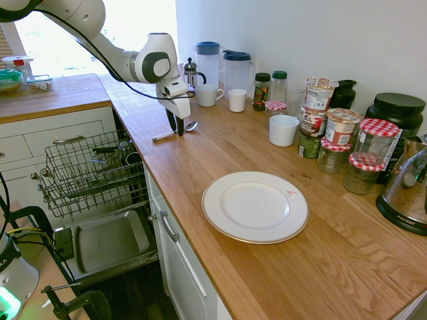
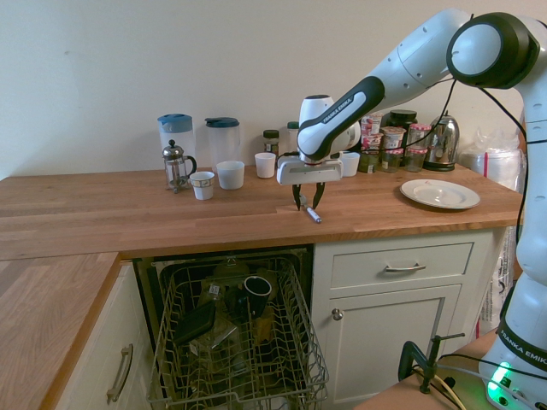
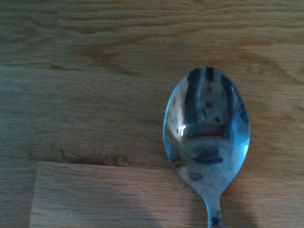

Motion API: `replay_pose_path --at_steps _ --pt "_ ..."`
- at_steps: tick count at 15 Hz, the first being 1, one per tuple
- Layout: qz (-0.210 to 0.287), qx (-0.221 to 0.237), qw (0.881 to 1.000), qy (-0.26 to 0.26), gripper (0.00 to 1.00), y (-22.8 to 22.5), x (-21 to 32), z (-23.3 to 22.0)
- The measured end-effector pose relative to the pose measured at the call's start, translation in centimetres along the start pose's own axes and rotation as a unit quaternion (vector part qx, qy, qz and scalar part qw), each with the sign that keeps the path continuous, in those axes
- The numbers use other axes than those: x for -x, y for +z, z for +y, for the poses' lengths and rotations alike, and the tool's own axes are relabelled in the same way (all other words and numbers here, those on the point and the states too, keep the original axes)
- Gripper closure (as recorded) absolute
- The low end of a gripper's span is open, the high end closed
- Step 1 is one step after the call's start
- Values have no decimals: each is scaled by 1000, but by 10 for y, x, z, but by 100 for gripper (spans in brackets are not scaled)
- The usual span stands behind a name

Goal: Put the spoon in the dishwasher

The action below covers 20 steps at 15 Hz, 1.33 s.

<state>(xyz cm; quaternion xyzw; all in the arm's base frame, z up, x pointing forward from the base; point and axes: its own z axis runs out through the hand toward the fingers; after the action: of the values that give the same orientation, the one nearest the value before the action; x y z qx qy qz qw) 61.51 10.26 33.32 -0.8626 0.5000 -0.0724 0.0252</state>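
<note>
My claw [image 2: 307, 202] hangs open, fingers straddling the spoon [image 1: 175, 133]: slim, shiny silver, oval bowl mirroring dark shapes, lying flat on the bench [image 1: 267, 153] near its front edge above the dishwasher [image 2: 235, 342].

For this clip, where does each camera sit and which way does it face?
First exterior view: above the counter's long run, looking along it toward the window; the arm enters from top left, end effector down at the spoon, dishwasher open at left.
Second exterior view: across the room facing the cabinet fronts; the arm comes from the right, its fingers astride the spoon, rack pulled out below.
Wrist view: straight down at the spoon's bowl on wood; no robot part shows.
Shared: both exterior views show spoon, plate and rack.
</note>
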Motion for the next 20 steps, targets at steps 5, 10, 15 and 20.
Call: replay_pose_path --at_steps 5,10,15,20 --pt "-6 0 1000 6 100 1 -3 1" --pt "-10 -2 1000 12 100 -1 -4 1" --pt "-11 -5 1000 27 100 -27 8 0" --pt "5 -19 998 53 100 -87 79 14"
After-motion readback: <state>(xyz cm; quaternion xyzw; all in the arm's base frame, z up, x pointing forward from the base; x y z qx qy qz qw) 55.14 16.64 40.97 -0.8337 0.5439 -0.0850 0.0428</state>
